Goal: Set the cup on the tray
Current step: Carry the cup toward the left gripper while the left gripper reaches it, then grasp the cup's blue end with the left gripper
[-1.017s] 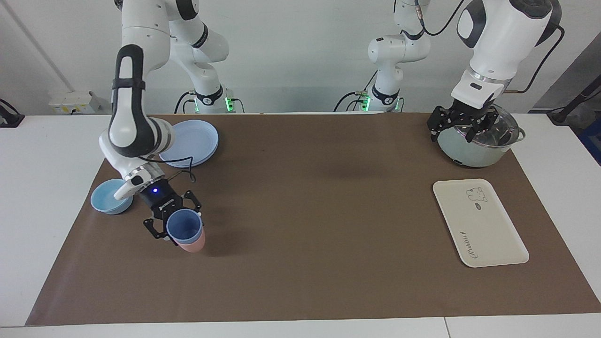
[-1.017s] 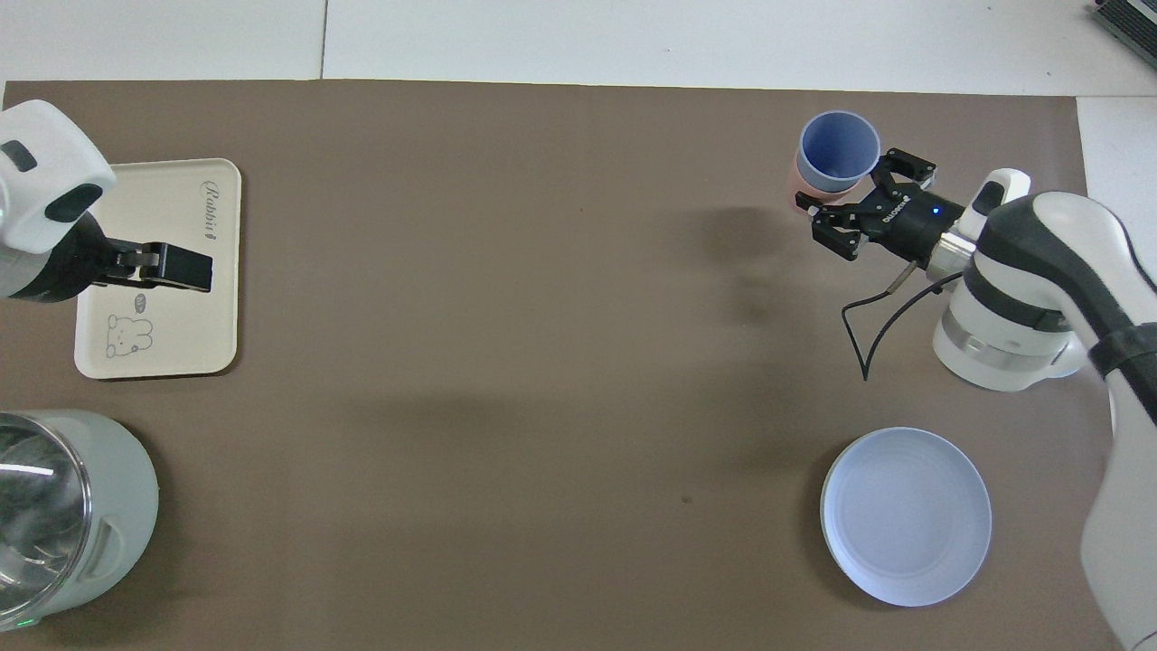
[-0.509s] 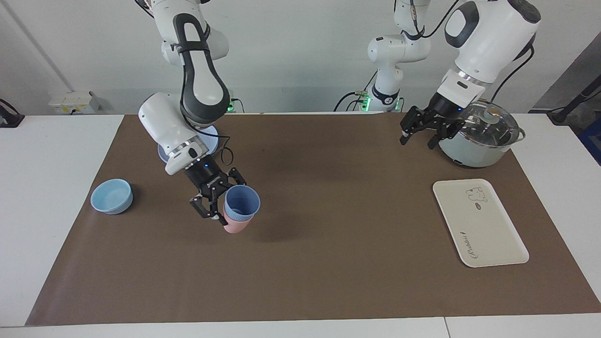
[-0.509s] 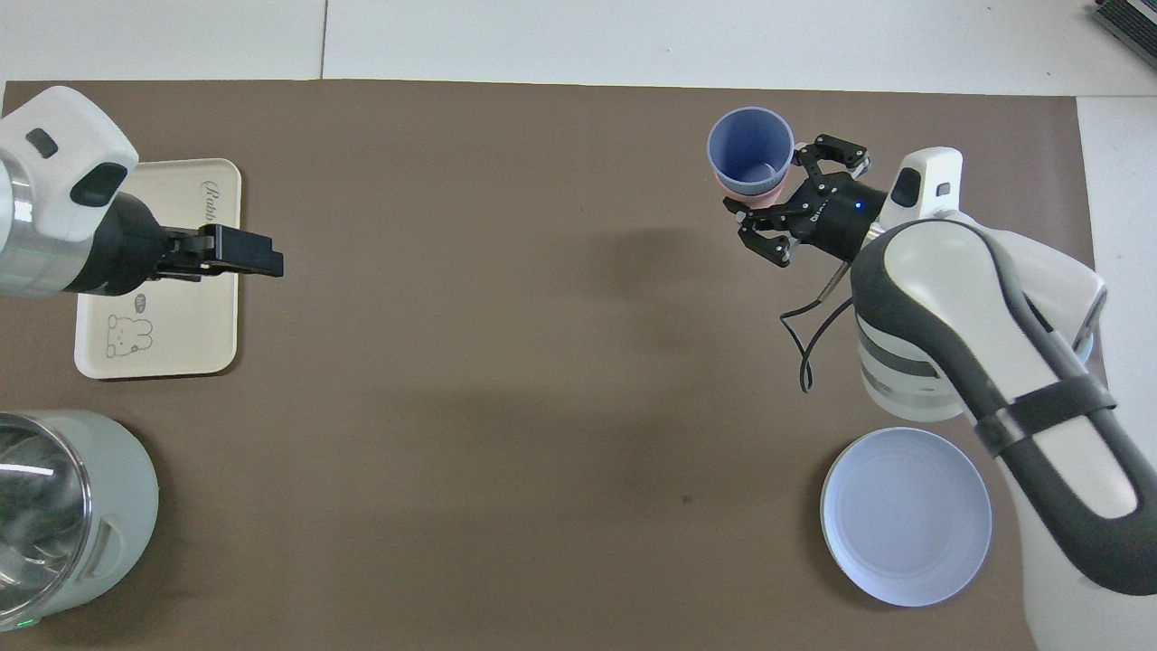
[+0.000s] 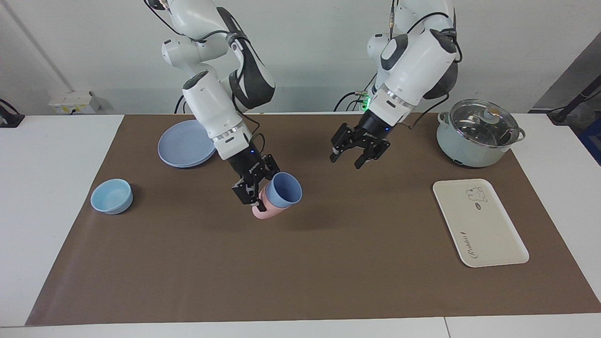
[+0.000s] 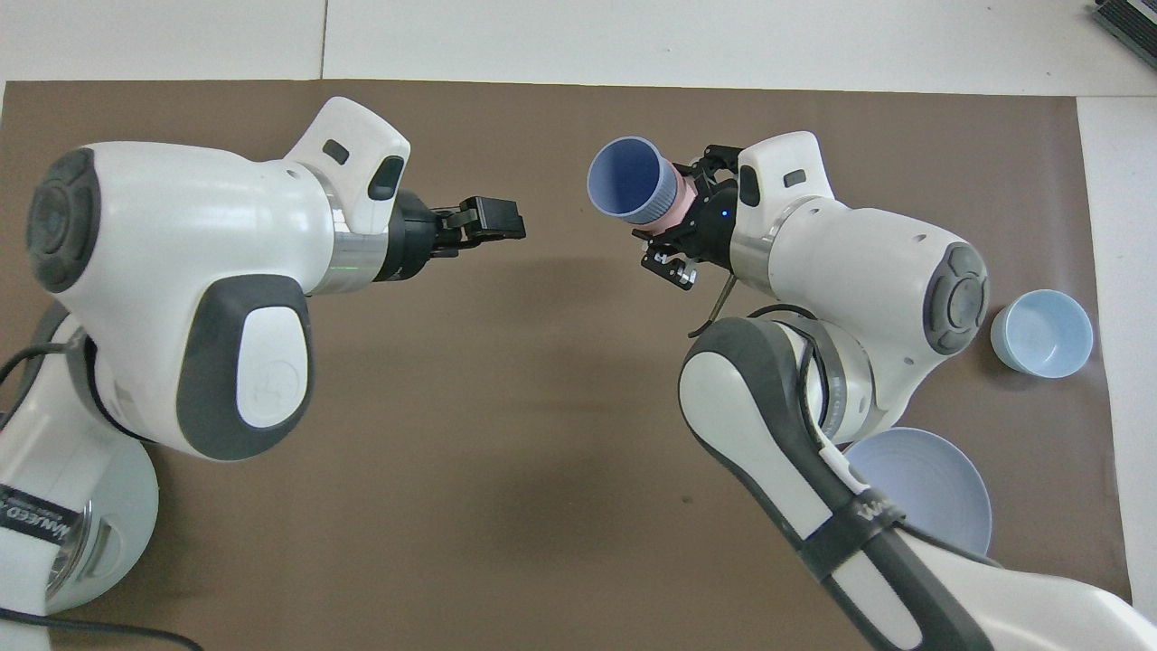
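The right pincer (image 5: 257, 187) grips the pink cup (image 5: 264, 208), tilted; the nested blue cup (image 5: 285, 189) could slide out. The left pincer (image 5: 359, 150) hangs open.

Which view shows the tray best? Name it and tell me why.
The facing view. There the tray lies fully visible on the brown mat, toward the left arm's end of the table, with its animal print and lettering showing. In the overhead view the left arm covers that end, so no tray can be seen.
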### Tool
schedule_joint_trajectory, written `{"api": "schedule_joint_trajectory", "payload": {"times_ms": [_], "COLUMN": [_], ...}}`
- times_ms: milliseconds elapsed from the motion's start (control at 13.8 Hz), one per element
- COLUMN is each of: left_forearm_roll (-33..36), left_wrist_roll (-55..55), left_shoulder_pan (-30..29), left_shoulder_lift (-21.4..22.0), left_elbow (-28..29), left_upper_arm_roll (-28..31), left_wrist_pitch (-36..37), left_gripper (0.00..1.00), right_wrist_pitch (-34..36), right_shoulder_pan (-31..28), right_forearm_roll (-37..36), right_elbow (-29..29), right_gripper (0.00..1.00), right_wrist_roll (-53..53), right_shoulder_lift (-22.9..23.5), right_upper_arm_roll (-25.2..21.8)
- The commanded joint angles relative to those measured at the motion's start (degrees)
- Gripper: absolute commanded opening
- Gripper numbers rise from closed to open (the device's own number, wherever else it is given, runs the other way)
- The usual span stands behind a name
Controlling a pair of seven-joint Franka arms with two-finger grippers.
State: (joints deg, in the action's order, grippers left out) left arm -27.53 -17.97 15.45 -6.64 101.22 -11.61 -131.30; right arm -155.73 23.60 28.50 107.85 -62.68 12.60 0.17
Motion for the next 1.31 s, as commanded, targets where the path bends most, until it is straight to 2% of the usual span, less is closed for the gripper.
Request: {"api": "schedule_joint_trajectory", "payload": {"times_ms": [0,218,654,1017,1162,1235], "left_forearm_roll": [-5.2,-5.9,-6.0,-6.0,-6.0,-6.0], "left_wrist_roll": [-0.2,-0.3,-1.9,-2.6,-4.2,-4.7], "left_shoulder_pan": [2.3,5.1,6.7,6.5,7.1,8.3], "left_shoulder_lift": [-2.3,-3.7,-4.8,-6.3,-6.4,-6.5], "left_elbow": [-0.6,-0.7,-0.8,-1.1,-1.0,-0.9], "left_upper_arm_roll": [1.0,1.1,1.1,1.1,1.1,1.2], "left_wrist_pitch": [-5.3,-9.2,-13.5,-16.2,-17.6,-17.8], "left_gripper": [0.85,0.84,0.74,0.73,0.63,0.55], "right_wrist_pitch": [0.3,0.6,0.6,0.5,0.5,0.5], "right_shoulder_pan": [1.6,1.9,2.0,1.9,1.9,1.9], "right_forearm_roll": [-7.7,-11.8,-12.0,-12.0,-12.0,-12.0], "right_elbow": [-1.2,-1.4,-1.4,-1.4,-1.3,-1.2], "right_gripper": [0.0,0.0,0.0,0.0,0.0,0.0], "right_wrist_roll": [7.2,10.8,10.8,10.8,10.8,10.8], "right_shoulder_lift": [-0.4,-0.4,-0.4,-0.4,-0.4,-0.4], "right_upper_arm_roll": [-0.3,-0.2,-0.2,-0.2,-0.2,-0.2]}}
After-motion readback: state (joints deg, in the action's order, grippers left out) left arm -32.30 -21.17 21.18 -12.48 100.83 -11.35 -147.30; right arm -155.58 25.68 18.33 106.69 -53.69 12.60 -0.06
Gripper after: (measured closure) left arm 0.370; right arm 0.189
